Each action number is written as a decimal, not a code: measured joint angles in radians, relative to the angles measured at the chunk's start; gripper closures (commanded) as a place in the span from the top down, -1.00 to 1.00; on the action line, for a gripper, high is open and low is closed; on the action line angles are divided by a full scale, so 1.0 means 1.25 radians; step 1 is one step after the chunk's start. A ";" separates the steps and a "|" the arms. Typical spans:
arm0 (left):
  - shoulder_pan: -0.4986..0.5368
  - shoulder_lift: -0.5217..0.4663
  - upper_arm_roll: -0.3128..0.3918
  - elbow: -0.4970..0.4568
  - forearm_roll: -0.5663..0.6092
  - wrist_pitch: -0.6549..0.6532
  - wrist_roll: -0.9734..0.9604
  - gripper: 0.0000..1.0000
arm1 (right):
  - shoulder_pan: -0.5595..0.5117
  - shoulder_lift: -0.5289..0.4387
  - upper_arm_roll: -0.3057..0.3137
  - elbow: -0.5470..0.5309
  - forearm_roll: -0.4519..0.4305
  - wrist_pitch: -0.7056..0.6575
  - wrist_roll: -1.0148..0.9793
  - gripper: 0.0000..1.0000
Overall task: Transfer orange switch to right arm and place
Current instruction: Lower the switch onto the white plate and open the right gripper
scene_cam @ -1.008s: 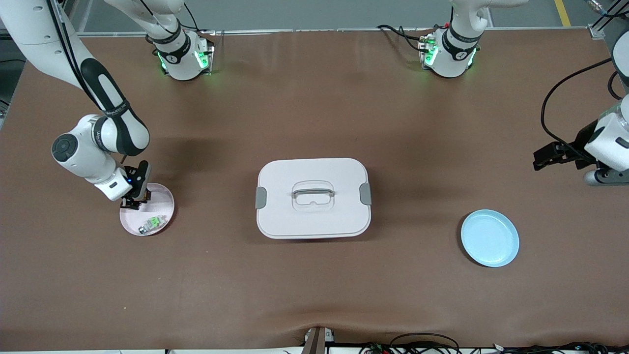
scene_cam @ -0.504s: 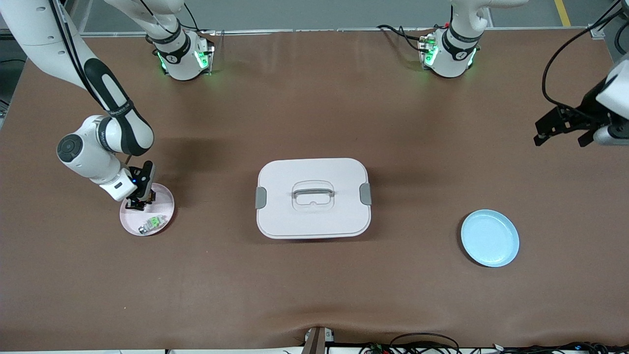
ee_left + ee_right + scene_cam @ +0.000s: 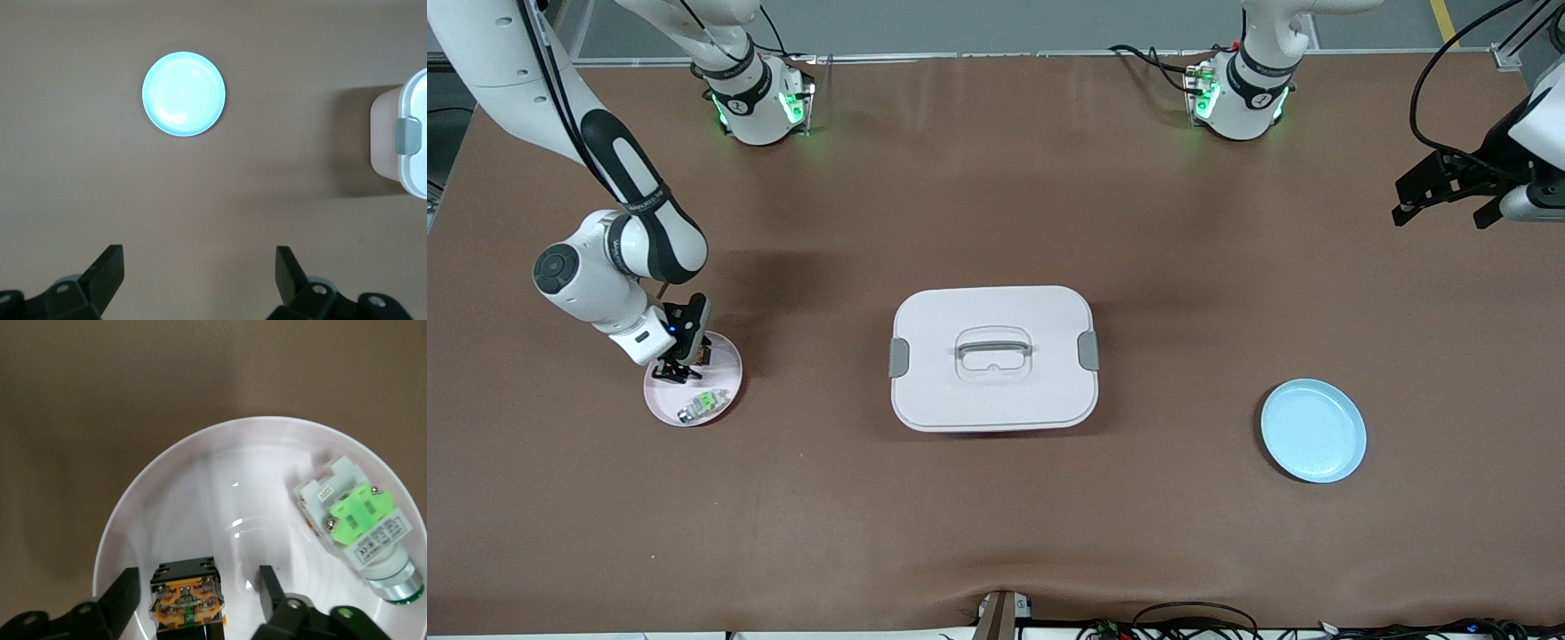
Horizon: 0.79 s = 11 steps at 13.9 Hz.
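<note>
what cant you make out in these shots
- Orange switch: lower part cut off by the right wrist view's edge; whether the right claw touches it is unclear.
- Same switch, front view: hidden under the claw.
- Green-and-white part: label too small to read.

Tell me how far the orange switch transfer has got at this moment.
Done: the orange switch lies in the pink plate beside the green-and-white part, so handover and placing look complete. In hand: the right pincer sits open around the switch, gripping nothing. The left pincer, open, waits over the left arm's end of the table. Left: the right arm pulling clear.
</note>
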 measured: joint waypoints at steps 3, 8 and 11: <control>0.000 0.000 0.001 0.005 0.000 -0.004 0.000 1.00 | 0.001 0.001 0.004 0.000 0.001 -0.003 0.015 1.00; 0.001 0.000 0.002 0.017 0.000 -0.005 0.001 1.00 | 0.002 -0.018 0.019 0.068 0.001 -0.182 0.089 1.00; 0.001 0.003 0.002 0.029 0.000 -0.005 0.001 1.00 | 0.004 -0.048 0.020 0.179 0.002 -0.391 0.133 1.00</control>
